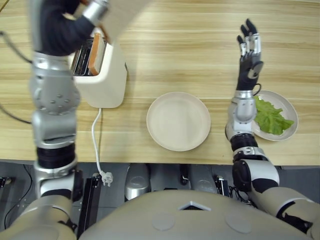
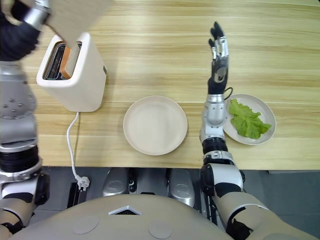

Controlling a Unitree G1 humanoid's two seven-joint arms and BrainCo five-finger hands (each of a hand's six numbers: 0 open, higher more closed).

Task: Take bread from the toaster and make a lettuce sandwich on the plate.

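Observation:
My left hand (image 1: 93, 11) is raised at the top left, above the white toaster (image 1: 102, 75). It is shut on a pale slice of bread (image 1: 122, 17), whose lower corner hangs just over the slots. A second, browner slice (image 1: 95, 56) still stands in the toaster. The empty cream plate (image 1: 178, 121) lies at the centre near the front edge. Lettuce (image 1: 271, 118) sits on a small plate (image 1: 285, 100) at the right. My right hand (image 1: 249, 50) is open with fingers stretched, beyond and to the left of the lettuce plate.
The toaster's white cord (image 1: 95, 142) runs over the table's front edge, and its plug (image 1: 106, 177) hangs below. Bare wooden tabletop (image 1: 185, 45) stretches between the toaster and my right hand.

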